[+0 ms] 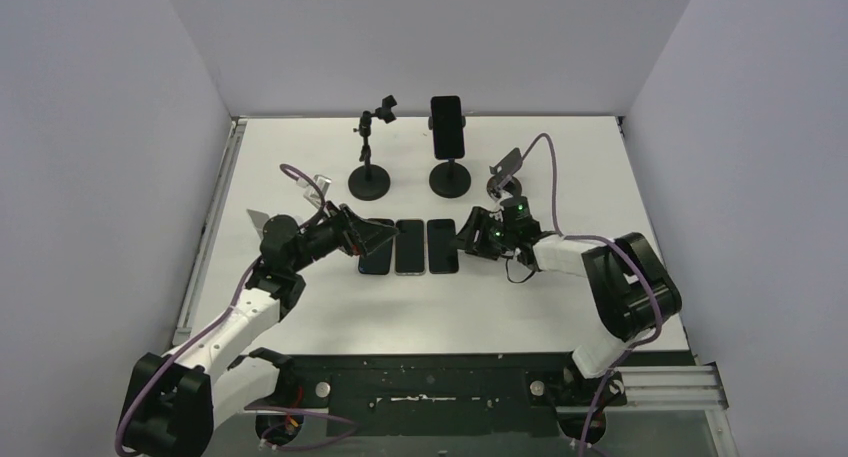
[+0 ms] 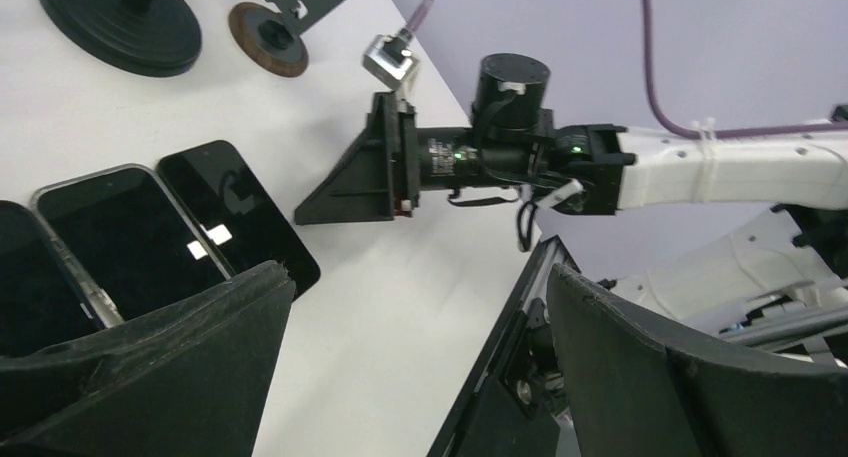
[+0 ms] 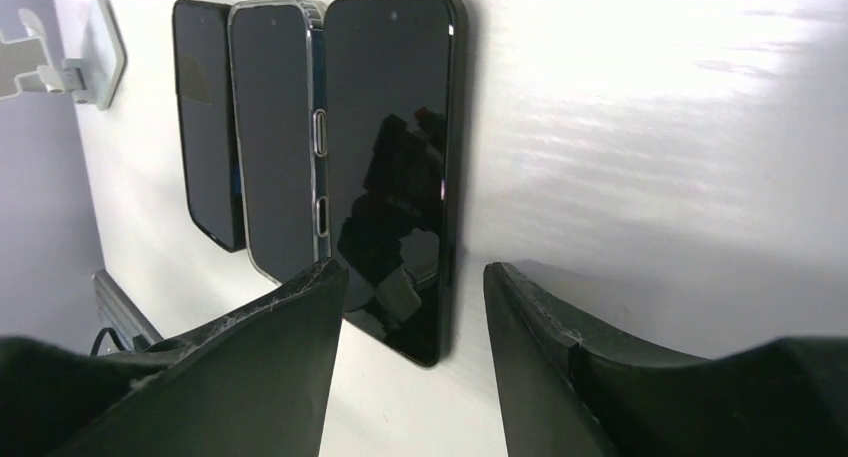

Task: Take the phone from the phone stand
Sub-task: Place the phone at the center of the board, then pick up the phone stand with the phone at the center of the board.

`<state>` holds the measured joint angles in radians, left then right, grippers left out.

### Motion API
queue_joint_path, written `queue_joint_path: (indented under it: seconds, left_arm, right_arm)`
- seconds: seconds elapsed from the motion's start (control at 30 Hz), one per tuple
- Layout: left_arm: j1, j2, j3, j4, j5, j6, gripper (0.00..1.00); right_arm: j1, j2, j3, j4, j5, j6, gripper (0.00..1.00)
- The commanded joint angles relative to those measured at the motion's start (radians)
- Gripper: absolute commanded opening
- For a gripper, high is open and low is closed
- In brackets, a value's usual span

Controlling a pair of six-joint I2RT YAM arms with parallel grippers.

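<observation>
A black phone [image 1: 447, 125] stands upright in a round-based phone stand [image 1: 450, 180] at the back middle of the table. Three dark phones lie flat side by side in the middle: left [image 1: 376, 247], middle [image 1: 410, 246], right [image 1: 442, 245]. My left gripper [image 1: 392, 234] is open and empty, high over the left flat phone. My right gripper [image 1: 463, 235] is open and empty, just right of the right flat phone [image 3: 395, 157]. In the left wrist view the flat phones [image 2: 235, 212] lie left of the fingers and the right arm [image 2: 480, 162] faces them.
An empty gooseneck clamp stand [image 1: 371, 167] stands left of the phone stand. A small tilted holder [image 1: 506, 167] with a brown base sits to its right. A white clip holder [image 1: 318, 187] lies at left. The table's front edge has a black rail [image 1: 430, 377].
</observation>
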<state>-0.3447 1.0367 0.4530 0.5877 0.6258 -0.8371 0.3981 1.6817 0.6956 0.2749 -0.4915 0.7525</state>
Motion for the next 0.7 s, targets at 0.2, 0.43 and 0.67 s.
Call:
queue_joint_path:
  seconds: [0.2, 0.43, 0.67]
  left_arm:
    - [0.013, -0.121, 0.067, -0.349, -0.421, 0.061, 0.97]
    - [-0.001, -0.070, 0.088, -0.226, -0.300, 0.091, 0.97]
    - [-0.157, 0.100, 0.271, -0.241, -0.448, 0.155, 0.97]
  right_arm:
    - [-0.003, -0.360, 0.144, -0.406, 0.377, -0.193, 0.56]
    - [-0.010, -0.529, 0.140, -0.456, 0.488, -0.142, 0.68]
    - [-0.013, -0.689, 0.118, -0.455, 0.436, -0.199, 0.71]
